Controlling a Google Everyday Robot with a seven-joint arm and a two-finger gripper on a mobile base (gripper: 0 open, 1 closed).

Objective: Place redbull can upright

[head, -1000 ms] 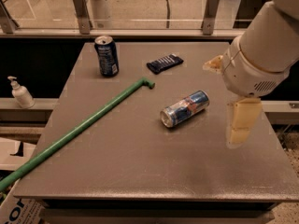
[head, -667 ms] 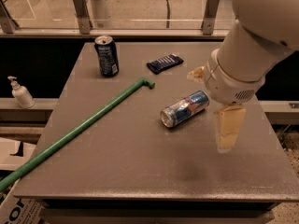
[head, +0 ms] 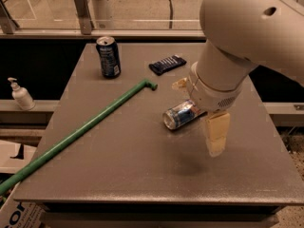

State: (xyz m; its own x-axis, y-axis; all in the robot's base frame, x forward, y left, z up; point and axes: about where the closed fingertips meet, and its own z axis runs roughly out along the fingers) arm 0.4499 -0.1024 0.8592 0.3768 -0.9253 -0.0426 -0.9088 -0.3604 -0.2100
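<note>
redbull can [head: 179, 116] on its side, between the wide-apart fingers of the tool [head: 196, 118]

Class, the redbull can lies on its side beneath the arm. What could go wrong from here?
1. The redbull can is round and lies on its side; a finger of the gripper, open over it, might nudge it into rolling.
2. The hooked end of the green cane lies near; a rolling can could strike it.

Dim light fr. above; soft shadow on table [head: 118, 170] below claw [head: 195, 118], mid-right
</note>
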